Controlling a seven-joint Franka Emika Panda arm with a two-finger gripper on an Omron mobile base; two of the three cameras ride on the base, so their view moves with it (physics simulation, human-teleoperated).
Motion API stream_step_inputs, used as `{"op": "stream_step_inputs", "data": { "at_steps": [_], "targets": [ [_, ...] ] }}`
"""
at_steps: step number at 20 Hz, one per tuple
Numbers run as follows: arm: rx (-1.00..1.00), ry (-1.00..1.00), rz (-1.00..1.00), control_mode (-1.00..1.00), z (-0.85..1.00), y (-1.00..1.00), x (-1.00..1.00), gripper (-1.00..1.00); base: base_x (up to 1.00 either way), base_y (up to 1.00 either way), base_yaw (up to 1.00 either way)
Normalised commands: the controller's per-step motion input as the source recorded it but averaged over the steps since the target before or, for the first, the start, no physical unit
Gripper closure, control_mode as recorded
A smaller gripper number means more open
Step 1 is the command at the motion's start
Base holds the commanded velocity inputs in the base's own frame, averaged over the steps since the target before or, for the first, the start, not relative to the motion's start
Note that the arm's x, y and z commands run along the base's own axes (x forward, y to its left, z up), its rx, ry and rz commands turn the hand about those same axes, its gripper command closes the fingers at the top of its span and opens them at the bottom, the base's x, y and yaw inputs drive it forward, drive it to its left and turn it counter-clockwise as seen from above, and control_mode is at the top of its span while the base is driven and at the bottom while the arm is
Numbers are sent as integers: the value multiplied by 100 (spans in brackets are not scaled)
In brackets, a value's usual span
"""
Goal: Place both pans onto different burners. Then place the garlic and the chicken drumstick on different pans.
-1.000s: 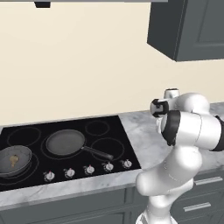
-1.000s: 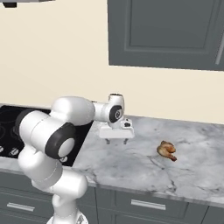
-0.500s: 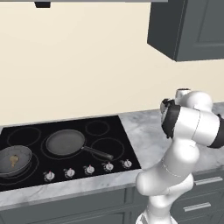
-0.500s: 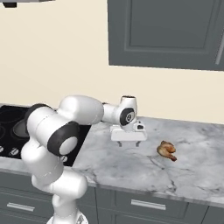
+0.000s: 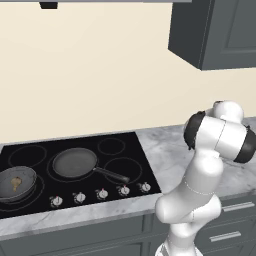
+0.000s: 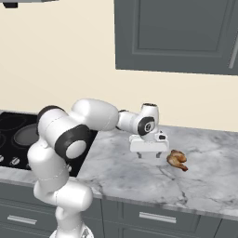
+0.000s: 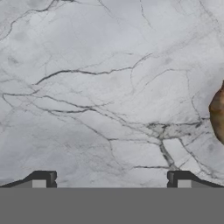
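Hovering above the marble bench (image 6: 121, 169), the pincer (image 6: 148, 156) is hanging just beside the chicken drumstick (image 6: 177, 159), which is lying on the stone to the arm's right, well away from the cooktop (image 5: 75, 172). In the hand view the two dark fingertips (image 7: 43, 178) are standing wide apart with only veined marble between them, so the pincer is released and gripping nothing; the drumstick (image 7: 218, 114) is peeking in at that view's right edge, off to one side of the gap.

Over on the cooktop, the shallower pan (image 5: 75, 163) is sitting on a middle burner with its handle pointing toward the knobs, and the deeper pan (image 5: 17, 184) is resting on the left burner with the garlic (image 5: 16, 183) lying inside it. So I am judging the drumstick to be the one piece left to carry, and the shallower pan its place.

It is looking light, lumpy and rounded, probably a bit slick and prone to rolling. I would be taking hold across its thick, meaty middle rather than the thin bone end, closing squarely so it is not squirting sideways.

I am seeing no brand, label or writing anywhere.
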Motion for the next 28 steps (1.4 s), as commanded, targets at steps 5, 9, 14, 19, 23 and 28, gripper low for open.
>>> {"op": "stream_step_inputs", "data": {
  "at_steps": [5,9,14,19,23,28],
  "targets": [
    [2,0,0,-100,0,-41,0,-100,0,0,0],
    [2,0,0,-100,0,-38,0,-100,0,0,0],
    [2,0,0,-100,0,-29,0,-100,0,0,0],
    [2,0,0,-100,0,-21,1,-100,0,0,0],
    [2,0,1,-100,0,-24,3,-100,0,0,0],
    [3,0,1,-100,0,-20,7,-100,0,0,0]
  ]
}}
